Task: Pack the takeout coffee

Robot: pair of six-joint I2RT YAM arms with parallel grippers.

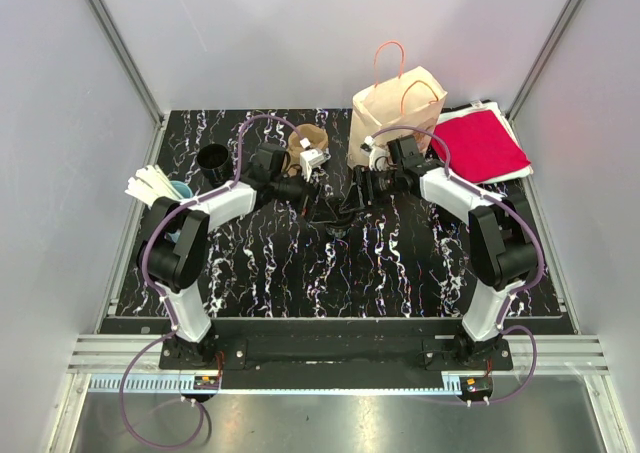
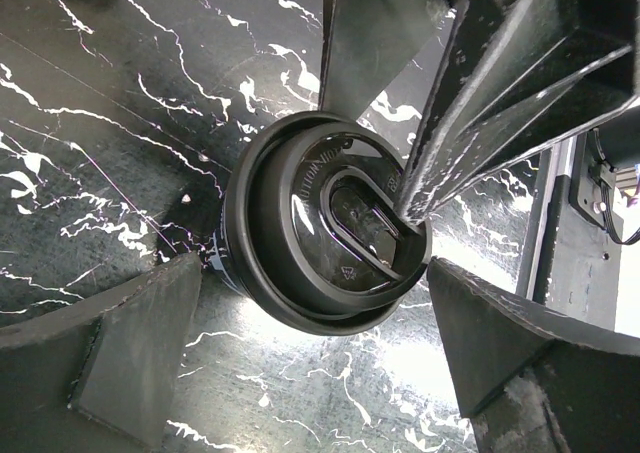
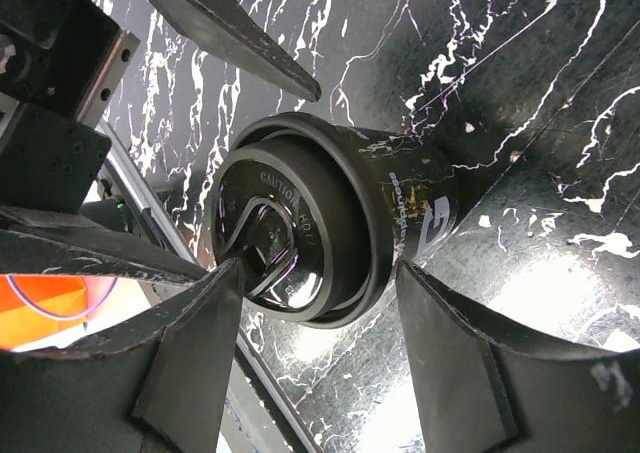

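Observation:
A black takeout coffee cup with a black lid [image 2: 320,233] stands on the marble table top, and its side with a white logo [image 3: 425,218] shows in the right wrist view. My right gripper [image 3: 318,271] is open, its fingers [image 2: 500,103] close on either side of the lid. My left gripper [image 2: 315,278] is wide open, and its fingers [image 2: 130,343] stand apart from the cup on both sides. In the top view both grippers, left [image 1: 316,201] and right [image 1: 354,195], meet at the table's middle. The cup is hard to make out between them there.
A brown paper bag with orange handles [image 1: 400,108] stands at the back right, beside a red napkin [image 1: 482,143]. At the back left are an open black cup [image 1: 213,158], a teal cup holding white sticks [image 1: 160,185] and a brown sleeve [image 1: 312,136].

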